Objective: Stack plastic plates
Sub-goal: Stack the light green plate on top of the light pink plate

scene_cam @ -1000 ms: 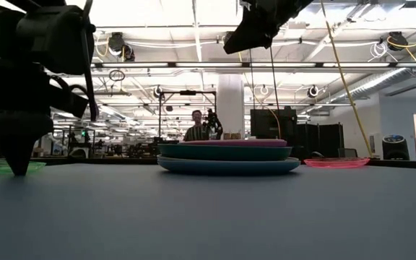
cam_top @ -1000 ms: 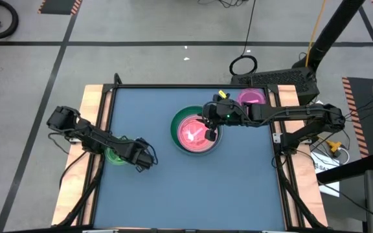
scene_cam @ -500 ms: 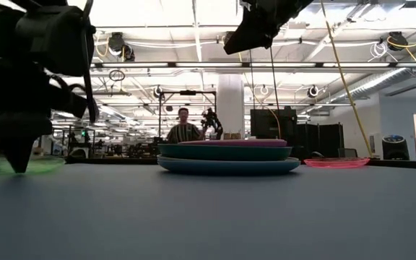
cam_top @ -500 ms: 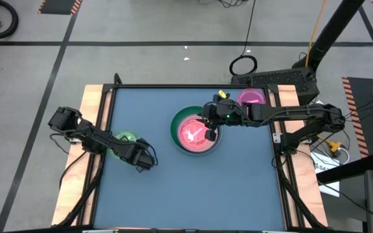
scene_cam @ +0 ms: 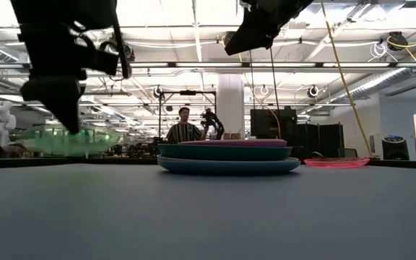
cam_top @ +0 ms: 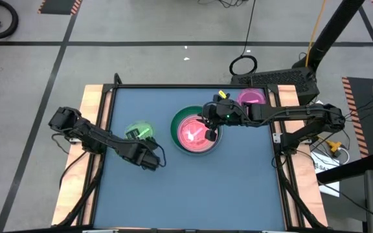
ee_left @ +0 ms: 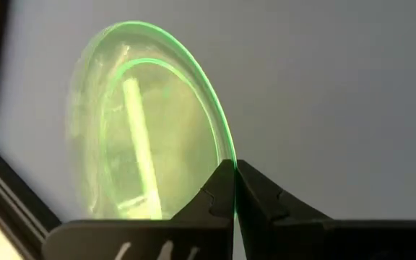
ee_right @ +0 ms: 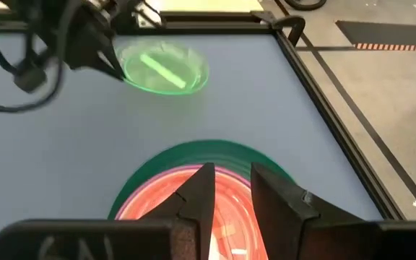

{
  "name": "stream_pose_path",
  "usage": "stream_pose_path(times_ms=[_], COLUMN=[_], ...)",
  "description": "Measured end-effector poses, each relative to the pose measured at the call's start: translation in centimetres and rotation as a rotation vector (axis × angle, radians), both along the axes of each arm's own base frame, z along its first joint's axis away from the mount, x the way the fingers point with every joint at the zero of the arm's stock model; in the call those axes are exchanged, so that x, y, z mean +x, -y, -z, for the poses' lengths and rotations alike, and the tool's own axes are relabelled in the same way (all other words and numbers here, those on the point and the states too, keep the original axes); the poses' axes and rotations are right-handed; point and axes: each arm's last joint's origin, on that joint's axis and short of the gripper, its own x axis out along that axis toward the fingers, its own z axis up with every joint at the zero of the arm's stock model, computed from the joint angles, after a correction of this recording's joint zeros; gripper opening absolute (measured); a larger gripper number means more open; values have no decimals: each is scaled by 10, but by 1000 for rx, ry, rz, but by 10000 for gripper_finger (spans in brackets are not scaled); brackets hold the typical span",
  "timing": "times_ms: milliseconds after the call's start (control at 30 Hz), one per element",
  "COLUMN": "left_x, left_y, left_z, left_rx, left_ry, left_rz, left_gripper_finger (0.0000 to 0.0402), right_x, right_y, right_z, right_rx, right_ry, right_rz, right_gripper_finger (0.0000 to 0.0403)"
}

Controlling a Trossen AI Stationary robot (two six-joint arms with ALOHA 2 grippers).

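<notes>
The small translucent green plate hangs tilted above the left part of the blue table, its rim pinched between the fingers of the left pincer. Mid-table sits a stack of plates with a hot pink plate on top of a dark green one. The right pincer hovers over that stack, fingers slightly spread, gripping nothing. A pink plate lies at the table's far right edge.

A flat table with a matte blue-grey top and pale wooden side rails fills the middle of the high view. A stack of round plastic plates, dark green rim showing, sits at its centre. A small translucent pink plate lies at the upper right corner.
</notes>
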Motion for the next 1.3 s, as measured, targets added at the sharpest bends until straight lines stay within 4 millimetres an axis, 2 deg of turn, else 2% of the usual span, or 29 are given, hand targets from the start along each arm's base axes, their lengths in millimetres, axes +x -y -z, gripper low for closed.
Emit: stream_pose_path(times_ms=[333,600,900,1300], left_x=[21,40,56,76], left_y=[11,22,22,2], left_z=[-30,-36,-39,-44], left_rx=[172,249,282,170], left_ry=[15,79,139,248], left_rz=[371,644,775,862], left_gripper_finger=[6,6,6,6], right_x=[-3,-7,-8,-10], right_y=[0,-1,-1,-1], right_z=[4,9,10,12], right_rx=[-1,2,4,11], right_ry=[-50,-118,-139,-161], right_rz=[-3,-5,-6,-2], right_gripper_finger=[86,86,86,86])
